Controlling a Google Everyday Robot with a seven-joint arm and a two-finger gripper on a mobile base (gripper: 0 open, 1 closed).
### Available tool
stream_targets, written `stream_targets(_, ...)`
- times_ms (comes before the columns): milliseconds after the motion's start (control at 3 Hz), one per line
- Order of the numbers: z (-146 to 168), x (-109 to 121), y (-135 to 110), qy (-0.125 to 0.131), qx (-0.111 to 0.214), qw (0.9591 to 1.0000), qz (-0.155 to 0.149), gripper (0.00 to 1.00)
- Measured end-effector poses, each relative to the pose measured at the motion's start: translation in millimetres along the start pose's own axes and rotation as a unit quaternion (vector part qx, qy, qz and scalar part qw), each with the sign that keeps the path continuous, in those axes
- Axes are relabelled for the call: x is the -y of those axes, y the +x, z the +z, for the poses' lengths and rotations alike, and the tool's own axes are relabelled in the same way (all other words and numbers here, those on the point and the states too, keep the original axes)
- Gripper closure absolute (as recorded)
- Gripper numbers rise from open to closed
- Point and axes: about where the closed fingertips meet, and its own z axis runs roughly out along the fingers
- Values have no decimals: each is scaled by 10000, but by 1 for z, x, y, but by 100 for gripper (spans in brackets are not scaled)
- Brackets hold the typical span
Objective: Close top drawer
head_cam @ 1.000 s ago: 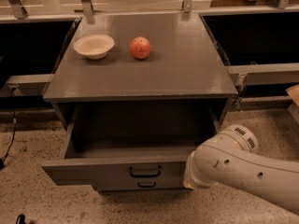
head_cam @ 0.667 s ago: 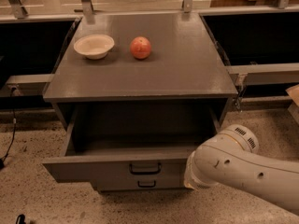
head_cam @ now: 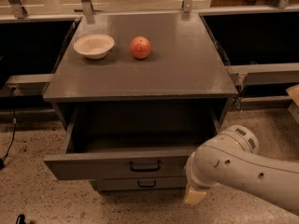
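The top drawer (head_cam: pixel 117 166) of the grey cabinet stands pulled well out, its deep interior bare and its long front panel bearing a small dark loop handle (head_cam: pixel 145 165). My white arm comes in from the lower right. My gripper (head_cam: pixel 194 196) is at the arm's end, low against the right part of the drawer front, and is mostly hidden behind the wrist.
A white bowl (head_cam: pixel 94 45) and a red apple (head_cam: pixel 140 47) sit on the cabinet top (head_cam: pixel 177 64). A lower drawer front (head_cam: pixel 140 184) shows under the open one. Dark shelves flank the cabinet. A cable (head_cam: pixel 10 134) lies on the speckled floor at left.
The top drawer front has slid slightly back toward the cabinet. My arm has stayed almost in place.
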Motion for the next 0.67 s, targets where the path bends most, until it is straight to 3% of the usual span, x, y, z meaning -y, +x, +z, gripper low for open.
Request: stream_targets(667,0,0,0,0,0,10000,0,0)
